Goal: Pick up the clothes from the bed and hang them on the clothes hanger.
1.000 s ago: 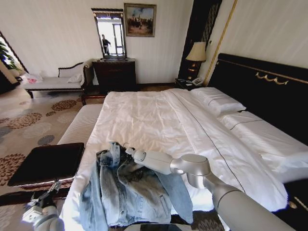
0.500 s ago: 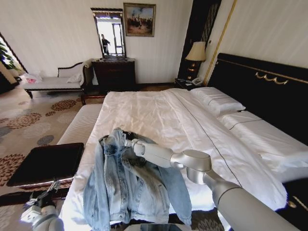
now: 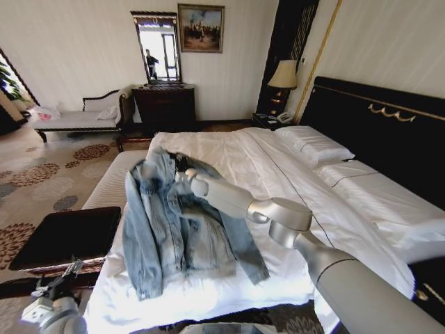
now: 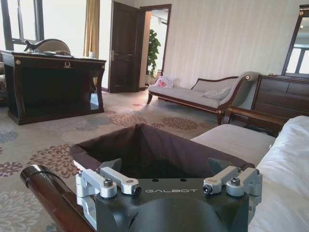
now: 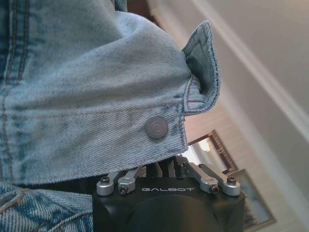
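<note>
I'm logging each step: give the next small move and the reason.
Probably raise the right gripper higher: it is shut on the light-blue denim jacket near the collar, yet the hem and a sleeve lie on the white-sheeted bed. Left gripper waits low.

Right pincer (image 5: 164,166) fingertips buried under the denim jacket (image 5: 91,92) fold.

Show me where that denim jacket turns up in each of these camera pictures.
Head view: the denim jacket hangs from the right gripper over the bed's near end.
Left wrist view: not there.
Right wrist view: its collar and metal button sit against the gripper.
Shared landmark: the daybed, in the head and left wrist views.
</note>
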Tool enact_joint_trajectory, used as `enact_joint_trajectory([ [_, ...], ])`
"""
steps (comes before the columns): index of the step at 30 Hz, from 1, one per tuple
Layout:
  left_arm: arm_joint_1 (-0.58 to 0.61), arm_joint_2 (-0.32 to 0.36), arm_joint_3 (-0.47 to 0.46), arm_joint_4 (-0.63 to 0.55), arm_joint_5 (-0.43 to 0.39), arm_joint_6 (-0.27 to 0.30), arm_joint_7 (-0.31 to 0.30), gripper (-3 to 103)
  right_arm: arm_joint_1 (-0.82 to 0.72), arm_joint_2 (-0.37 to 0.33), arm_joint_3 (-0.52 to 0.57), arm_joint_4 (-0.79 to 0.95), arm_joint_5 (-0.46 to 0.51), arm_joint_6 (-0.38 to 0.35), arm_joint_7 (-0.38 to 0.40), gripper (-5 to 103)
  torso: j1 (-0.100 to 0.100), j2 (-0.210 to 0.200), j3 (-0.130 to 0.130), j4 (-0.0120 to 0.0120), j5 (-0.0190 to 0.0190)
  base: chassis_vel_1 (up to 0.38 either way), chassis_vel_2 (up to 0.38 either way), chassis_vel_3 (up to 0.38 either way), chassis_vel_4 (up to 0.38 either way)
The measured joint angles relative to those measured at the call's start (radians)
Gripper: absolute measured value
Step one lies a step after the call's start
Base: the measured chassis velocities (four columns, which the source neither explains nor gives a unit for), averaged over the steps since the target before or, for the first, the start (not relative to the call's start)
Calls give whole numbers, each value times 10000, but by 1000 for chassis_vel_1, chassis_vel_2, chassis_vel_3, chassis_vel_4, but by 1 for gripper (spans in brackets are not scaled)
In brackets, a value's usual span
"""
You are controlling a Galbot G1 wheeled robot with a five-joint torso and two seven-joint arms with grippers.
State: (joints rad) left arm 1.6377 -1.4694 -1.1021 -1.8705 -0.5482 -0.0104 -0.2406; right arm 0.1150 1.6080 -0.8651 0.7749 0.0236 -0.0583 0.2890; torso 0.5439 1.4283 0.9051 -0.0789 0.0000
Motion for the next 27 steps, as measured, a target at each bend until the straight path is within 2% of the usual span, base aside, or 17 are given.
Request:
enact_joint_trajectory([
  [7, -1, 45, -52, -192, -29, 144, -27, 100, 441, -6, 660, 973, -249, 227, 220, 26, -1, 0, -1, 0, 0, 0, 0, 0, 0],
  [10, 16, 36, -56, -318, -31, 227, -39, 100, 513, -298, 1010, 1361, -577, 836, 73, 26, -2, 2, -1, 7, 1, 0, 0, 0, 0],
  [13, 44, -14, -25, -511, -9, 328, -53, 100, 378, -885, 1486, 1504, -1479, 1803, -360, 26, -2, 3, -2, 1, 2, 0, 0, 0, 0],
  [14, 44, -14, -25, -511, -9, 328, -53, 100, 378, -885, 1486, 1504, -1479, 1803, -360, 26, -2, 3, -2, 1, 2, 0, 0, 0, 0],
  [17, 102, -97, 48, -730, 64, 425, -71, 100, -96, -1391, 2085, 1339, -2743, 2647, -651, 25, -1, 2, 0, -2, 5, 0, 0, 0, 0],
  [19, 118, -113, 61, -764, 81, 432, -76, 100, -182, -1462, 2185, 1295, -2870, 2724, -649, 25, -1, 1, 0, -1, 5, 0, 0, 0, 0],
  [21, 203, -166, 90, -892, 150, 443, -79, 100, -495, -1631, 2747, 1150, -3111, 2915, -482, 25, 1, 1, 2, -2, 3, 0, 0, 0, 0],
  [27, 386, -197, 72, -1146, 216, 521, -88, 100, -555, -1890, 4348, 1277, -2854, 2892, 42, 25, -4, 1, 0, 2, 3, 0, 0, 0, 0],
])
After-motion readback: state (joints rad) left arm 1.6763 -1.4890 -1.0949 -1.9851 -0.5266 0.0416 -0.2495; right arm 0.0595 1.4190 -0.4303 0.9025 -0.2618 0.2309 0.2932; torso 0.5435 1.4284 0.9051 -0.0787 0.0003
